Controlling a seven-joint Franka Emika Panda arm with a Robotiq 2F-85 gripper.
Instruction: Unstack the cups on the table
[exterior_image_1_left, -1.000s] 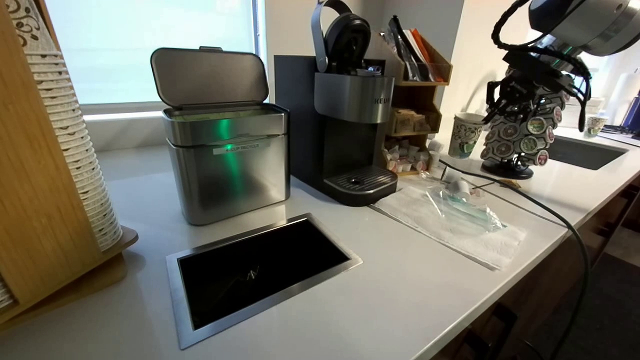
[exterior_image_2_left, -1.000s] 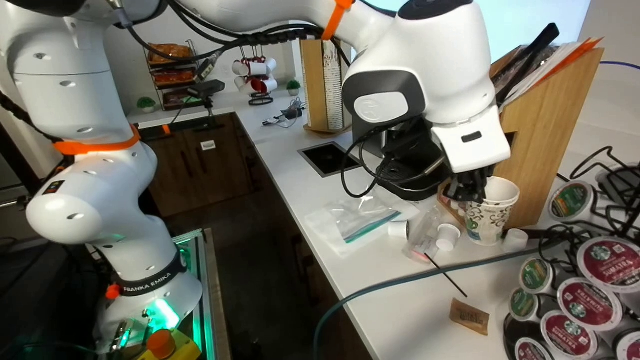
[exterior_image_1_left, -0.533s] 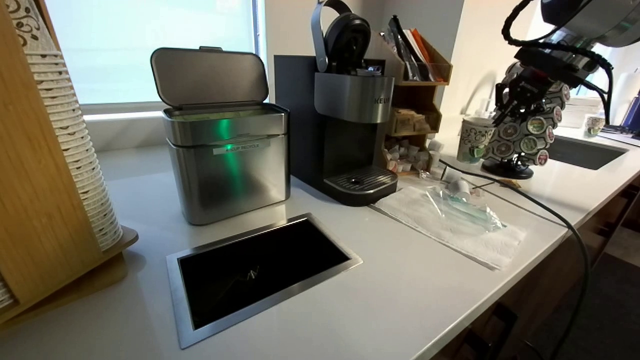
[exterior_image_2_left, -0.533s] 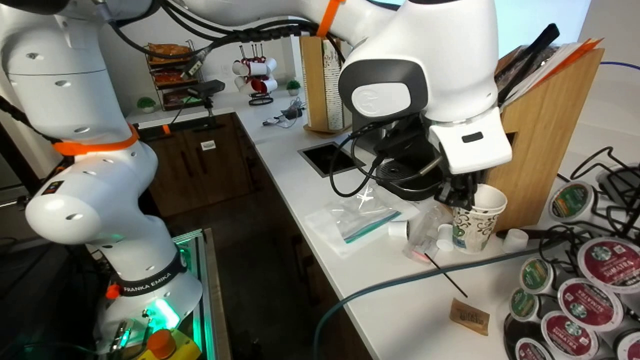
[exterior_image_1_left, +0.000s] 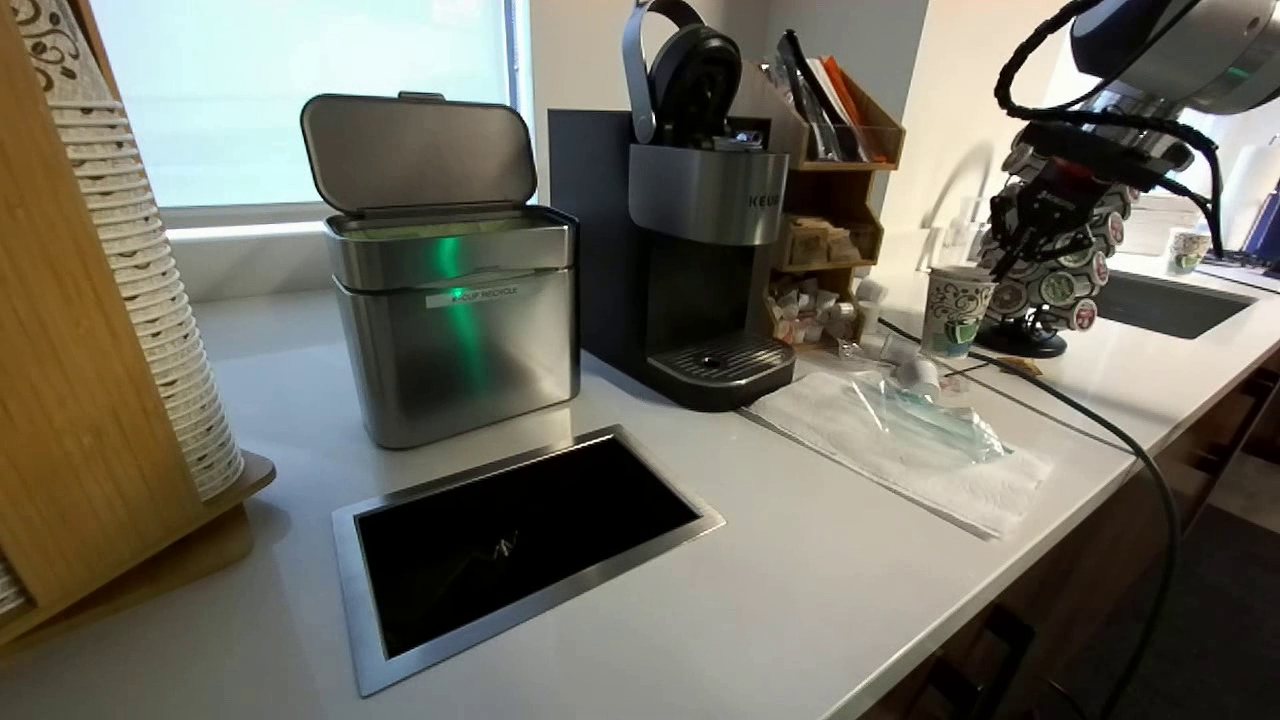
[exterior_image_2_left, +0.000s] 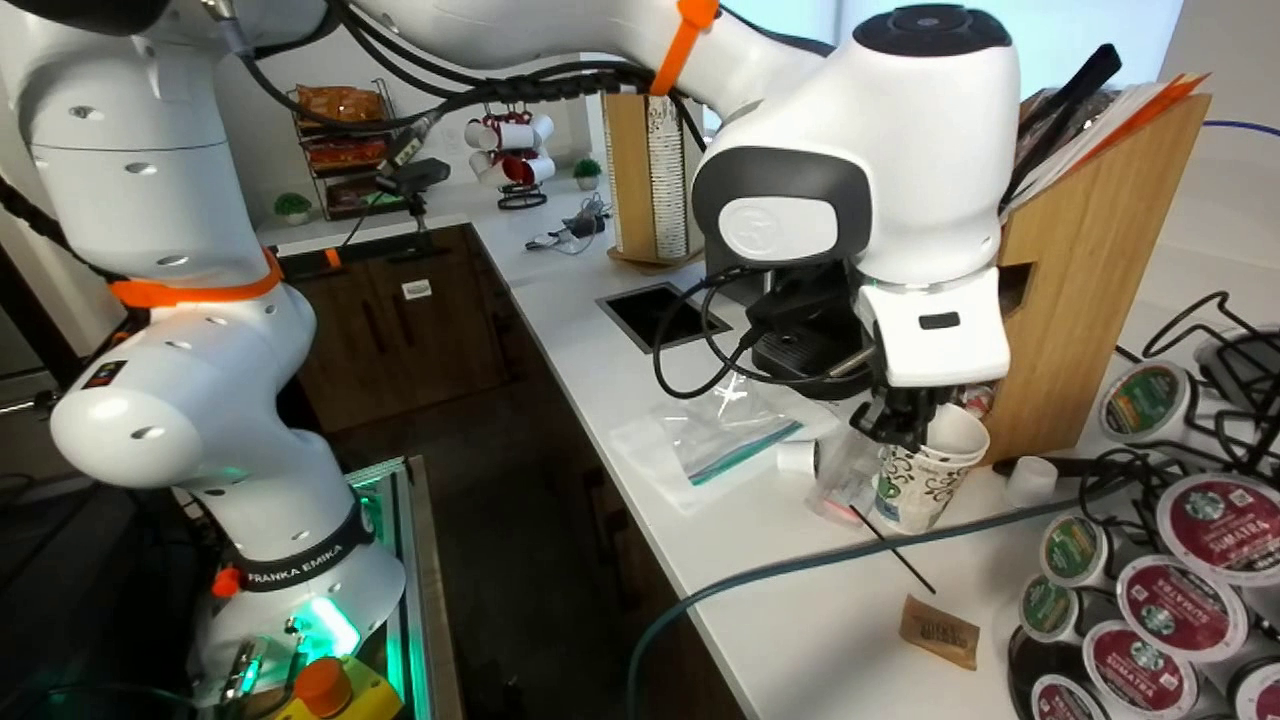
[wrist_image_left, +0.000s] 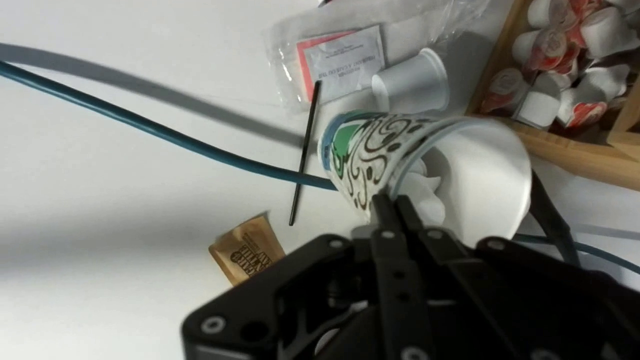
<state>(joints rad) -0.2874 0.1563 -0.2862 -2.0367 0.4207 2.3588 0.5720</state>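
End effector (wrist_image_left: 394, 201) clamped on cup (wrist_image_left: 372, 155) by the rim; only wrist view shows white pieces (wrist_image_left: 424, 199) inside it.

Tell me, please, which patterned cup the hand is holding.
The cup with its rim pinched in the hand; another cup stands by the sink, and the stack is in the wooden holder.
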